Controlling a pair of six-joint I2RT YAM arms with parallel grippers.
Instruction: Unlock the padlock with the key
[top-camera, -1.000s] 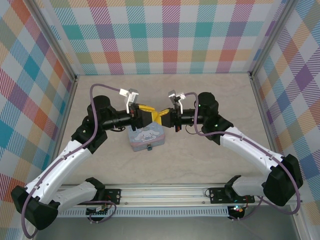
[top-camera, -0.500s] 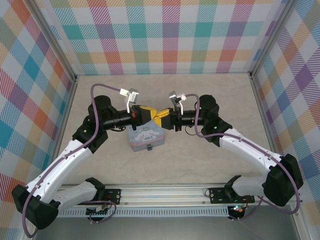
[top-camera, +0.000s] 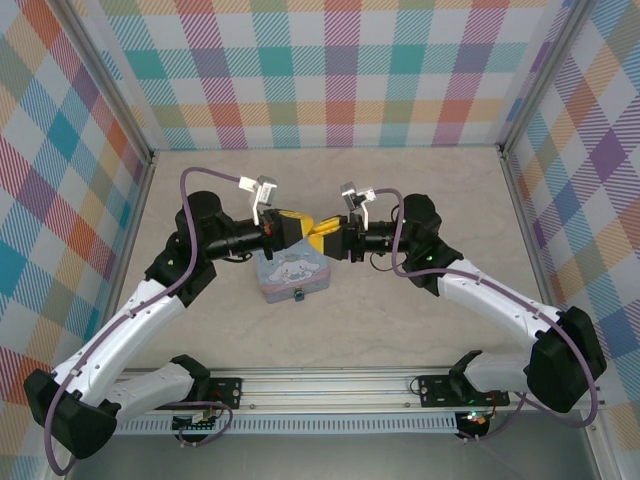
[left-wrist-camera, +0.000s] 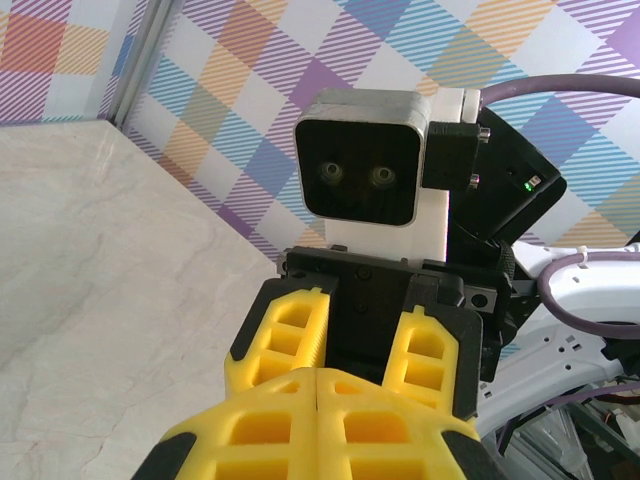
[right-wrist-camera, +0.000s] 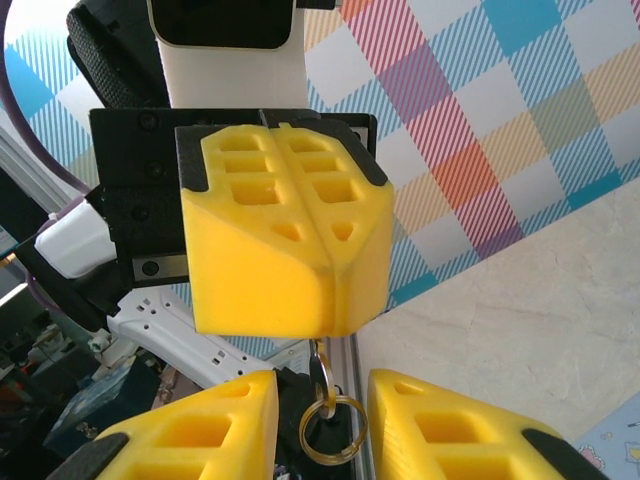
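Left gripper, yellow fingers pressed together, pinches the thin dark metal key, hanging vertically at lower centre between the right gripper's parted, empty fingers. The tiny blue padlock sits lower in frame, on the pastel-blue tin's front.

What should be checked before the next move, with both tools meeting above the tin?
1. Left tool shut on the key: ok, the key hangs from its closed tips.
2. Right tool let go: ok, its jaws stand apart on either side of the ring.
3. Ring free of the right tool's fingers: cannot tell.
4. Key blade direction: cannot tell, it is hidden inside the left tool.
5. Padlock reachable: ok, it sits uncovered at the near edge of the tin.
6. Tin flat on the table: ok.
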